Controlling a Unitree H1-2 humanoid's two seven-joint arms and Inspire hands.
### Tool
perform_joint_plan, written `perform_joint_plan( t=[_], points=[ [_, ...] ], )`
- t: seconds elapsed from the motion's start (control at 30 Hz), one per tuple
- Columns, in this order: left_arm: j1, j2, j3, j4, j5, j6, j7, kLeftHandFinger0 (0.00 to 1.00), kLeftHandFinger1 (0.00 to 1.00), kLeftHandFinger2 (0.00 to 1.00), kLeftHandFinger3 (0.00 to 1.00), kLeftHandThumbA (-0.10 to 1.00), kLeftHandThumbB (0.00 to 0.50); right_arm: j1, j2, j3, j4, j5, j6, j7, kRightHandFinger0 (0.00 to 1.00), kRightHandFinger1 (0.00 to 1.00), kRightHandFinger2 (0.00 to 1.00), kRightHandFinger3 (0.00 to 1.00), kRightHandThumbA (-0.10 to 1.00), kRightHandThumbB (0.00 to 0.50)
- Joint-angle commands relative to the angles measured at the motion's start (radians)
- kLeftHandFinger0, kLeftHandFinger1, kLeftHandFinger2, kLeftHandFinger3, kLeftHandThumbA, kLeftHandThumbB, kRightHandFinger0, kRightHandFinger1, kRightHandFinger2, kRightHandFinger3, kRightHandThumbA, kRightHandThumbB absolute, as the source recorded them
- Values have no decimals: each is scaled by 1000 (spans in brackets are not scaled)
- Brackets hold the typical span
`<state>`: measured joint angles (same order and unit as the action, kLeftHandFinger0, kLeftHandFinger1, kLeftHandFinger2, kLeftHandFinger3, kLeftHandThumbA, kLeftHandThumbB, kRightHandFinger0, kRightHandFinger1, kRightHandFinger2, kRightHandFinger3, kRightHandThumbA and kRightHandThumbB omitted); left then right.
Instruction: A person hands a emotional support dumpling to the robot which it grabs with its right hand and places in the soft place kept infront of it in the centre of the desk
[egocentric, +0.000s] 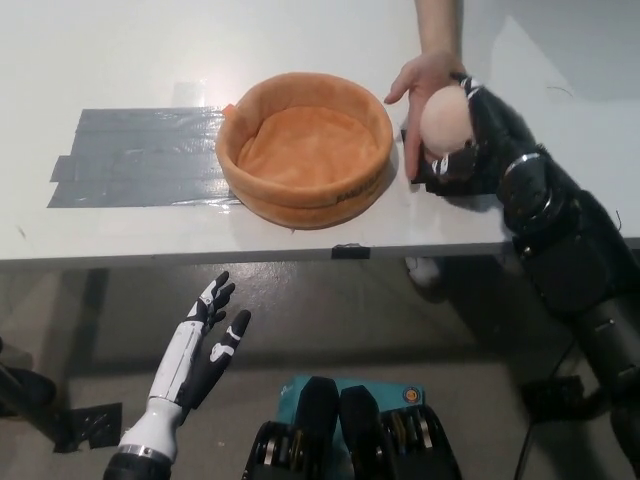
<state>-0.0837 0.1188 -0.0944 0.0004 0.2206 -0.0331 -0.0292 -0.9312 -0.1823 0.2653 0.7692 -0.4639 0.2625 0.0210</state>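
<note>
The black right hand (478, 140) is open against the cream dumpling toy (444, 118), which is cradled by a person's hand (418, 88) just right of the orange soft bowl (304, 148) at the desk's (120, 60) centre. The bowl carries dark lettering near its front rim, too small to read, and stands close to the desk's front edge, beside grey tape strips (140, 160). The white left hand (200, 345) rests below the desk edge with fingers spread, holding nothing.
</note>
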Motion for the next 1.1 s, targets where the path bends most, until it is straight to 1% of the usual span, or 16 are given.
perform_joint_plan(
  t=[0.0,0.03,0.07,0.1,0.13,0.17,0.2,0.27,0.3,0.47,0.63,0.73,0.8,0.87,0.93,1.07],
  points=[
    [-15,2,7,-29,-4,-24,6,1000,1000,1000,1000,870,28,-64,10,-9,32,11,-40,-33,1000,1000,1000,1000,835,375],
    [-15,1,7,-27,-3,-30,9,1000,1000,1000,1000,864,23,-64,16,-27,41,23,-44,-57,1000,1000,1000,1000,690,363],
    [-16,0,7,-26,-3,-32,10,1000,1000,1000,1000,861,28,-65,21,-39,49,29,-46,-78,666,712,848,1000,469,297],
    [-15,0,8,-26,-3,-30,11,1000,1000,1000,1000,861,30,-67,25,-46,56,30,-49,-96,525,633,767,940,386,285],
    [-13,-2,9,-35,-1,-16,11,1000,1000,1000,1000,862,39,-69,31,-53,72,20,-60,-147,217,359,518,676,-62,231],
    [-15,-2,9,-37,-2,-12,9,1000,1000,1000,1000,862,38,-69,37,-65,78,18,-77,-191,43,219,423,524,-92,225],
    [-19,1,8,-35,0,-15,7,1000,1000,1000,1000,862,31,-73,42,-78,101,18,-111,-248,2,205,555,550,-100,199],
    [-22,2,10,-26,-6,-27,8,1000,1000,1000,1000,861,29,-70,43,-87,108,19,-177,-296,5,435,858,917,-100,187],
    [-21,2,10,-27,-7,-26,7,1000,1000,1000,1000,860,29,-70,44,-89,109,19,-192,-307,17,507,883,1000,-100,185],
    [-19,1,10,-24,-3,-29,11,1000,1000,1000,1000,869,32,-63,43,-123,66,35,-307,-382,108,622,927,969,-100,191],
    [-19,2,12,-22,-11,-31,7,1000,1000,1000,1000,875,43,-65,52,-129,-57,2,-332,-431,21,484,881,897,-100,166],
    [-22,3,11,-21,2,-26,13,1000,1000,1000,1000,881,48,-62,62,-120,-173,-27,-324,-439,0,447,864,969,-100,164],
    [-23,3,11,-24,-1,-23,10,1000,1000,1000,1000,880,40,-75,80,-113,-236,-42,-335,-456,0,362,821,818,-100,185],
    [-20,3,10,-28,1,-20,10,1000,1000,1000,1000,879,32,-78,106,-101,-318,-46,-289,-418,5,451,890,887,-100,176],
    [-21,4,10,-27,2,-27,11,1000,1000,1000,1000,867,17,-89,132,-78,-330,-63,-286,-409,0,319,861,886,-100,201],
    [-20,-2,14,-32,-6,-12,10,1000,1000,1000,1000,863,37,-122,180,-23,-254,-80,-338,-406,0,389,884,961,-100,180]
  ],
)
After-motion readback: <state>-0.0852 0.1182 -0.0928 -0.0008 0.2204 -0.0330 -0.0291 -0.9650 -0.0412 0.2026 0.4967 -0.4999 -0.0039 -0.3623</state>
